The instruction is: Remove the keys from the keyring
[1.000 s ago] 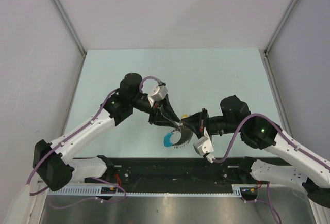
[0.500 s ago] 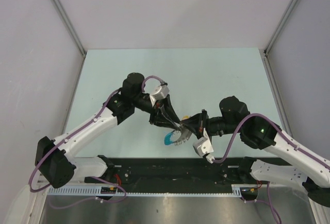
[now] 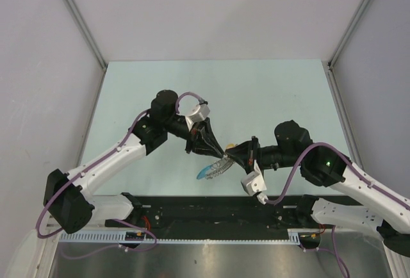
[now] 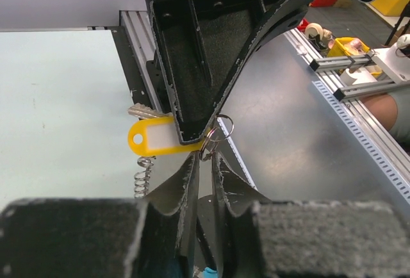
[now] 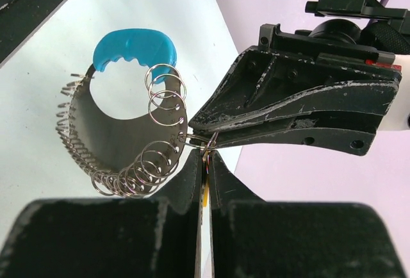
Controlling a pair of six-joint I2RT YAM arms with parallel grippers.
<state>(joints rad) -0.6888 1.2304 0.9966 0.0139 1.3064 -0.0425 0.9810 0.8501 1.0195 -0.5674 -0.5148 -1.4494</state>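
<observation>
Nearest the bases, the right fingers (image 5: 191,185) are pressed together, their tips clamped on the keyring (image 5: 206,141), a thin wire loop. A yellow tag (image 4: 157,136) lies against one of them beside the loop. The left fingers (image 4: 184,191) meet them tip to tip from the far side and appear clamped on the same loop, with only a sliver of gap showing. A curved grey band hangs from the loop beside the pinch, apparently clear of the worktop (image 3: 269,86), with a wire coil along its edge, and ends in a blue piece (image 5: 136,46). Judgement: the bunch is light, each piece stiff but the whole loose, so it is likely to swing. Bare metal will be slippery against the pads. The loop looks springy and thin and is best held edge-on. A key is best taken by its flat faces close to its ring, not at the free end.
</observation>
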